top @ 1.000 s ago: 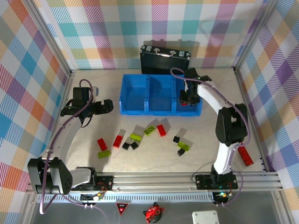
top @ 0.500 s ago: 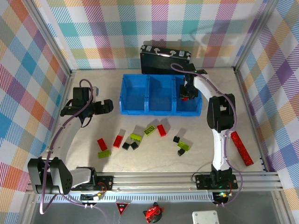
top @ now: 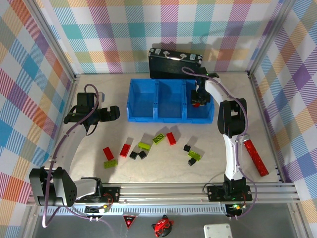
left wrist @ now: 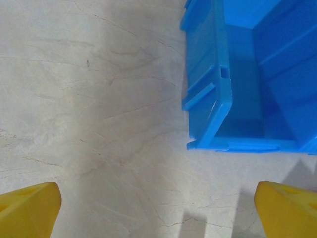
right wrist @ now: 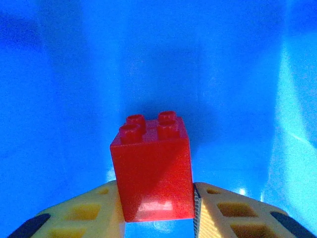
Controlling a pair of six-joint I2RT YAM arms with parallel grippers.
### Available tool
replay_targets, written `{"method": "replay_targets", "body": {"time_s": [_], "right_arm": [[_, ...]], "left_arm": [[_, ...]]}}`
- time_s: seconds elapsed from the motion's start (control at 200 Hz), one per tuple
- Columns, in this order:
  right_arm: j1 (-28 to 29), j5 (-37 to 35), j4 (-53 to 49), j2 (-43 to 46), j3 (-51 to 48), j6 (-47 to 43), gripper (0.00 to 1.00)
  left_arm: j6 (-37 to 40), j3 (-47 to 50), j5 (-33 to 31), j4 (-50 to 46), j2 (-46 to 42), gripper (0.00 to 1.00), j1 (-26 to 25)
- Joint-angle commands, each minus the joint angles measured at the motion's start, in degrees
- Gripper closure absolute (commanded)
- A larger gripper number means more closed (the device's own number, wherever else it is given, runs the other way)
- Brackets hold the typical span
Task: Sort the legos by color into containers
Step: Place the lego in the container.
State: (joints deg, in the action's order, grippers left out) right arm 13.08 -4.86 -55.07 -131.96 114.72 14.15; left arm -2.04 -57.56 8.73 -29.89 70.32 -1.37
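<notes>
Lego brick (right wrist: 151,173), red, four-studded, sits in right claw (right wrist: 157,210).

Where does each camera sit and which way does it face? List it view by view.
Top external: fixed above and behind the arm bases, looking down on the table; both arms show.
Left wrist: on the left arm, looking down at table and one end of the blue bin; the left fingers stand wide apart.
Right wrist: on the right arm, looking into the bin; the right fingers clamp a red brick.
Shared: all three show the bin.
</notes>
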Motion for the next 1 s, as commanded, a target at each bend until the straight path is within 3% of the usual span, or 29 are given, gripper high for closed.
{"method": "replay_targets", "body": {"time_s": [0.0, 0.31, 0.635, 0.995], "right_arm": [[-0.1, 1.0, -1.1, -0.2, -0.6, -0.6, 0.62], [-0.1, 0.9, -1.0, 1.7, -2.1, -0.4, 0.52], [0.0, 0.8, -3.5, 5.1, 0.8, -1.2, 0.50], [0.2, 0.9, -4.5, 13.7, -2.9, -1.3, 0.49]], "left_arm": [[0.6, -0.7, -0.8, -0.8, -0.5, 0.00, 0.6], [0.7, -0.7, -1.4, -0.9, -0.5, 0.00, 0.7], [1.0, -0.6, -2.4, -0.9, -1.3, 0.00, 0.7], [-1.2, -0.4, -4.5, -0.8, -2.3, 0.00, 0.9]]}}
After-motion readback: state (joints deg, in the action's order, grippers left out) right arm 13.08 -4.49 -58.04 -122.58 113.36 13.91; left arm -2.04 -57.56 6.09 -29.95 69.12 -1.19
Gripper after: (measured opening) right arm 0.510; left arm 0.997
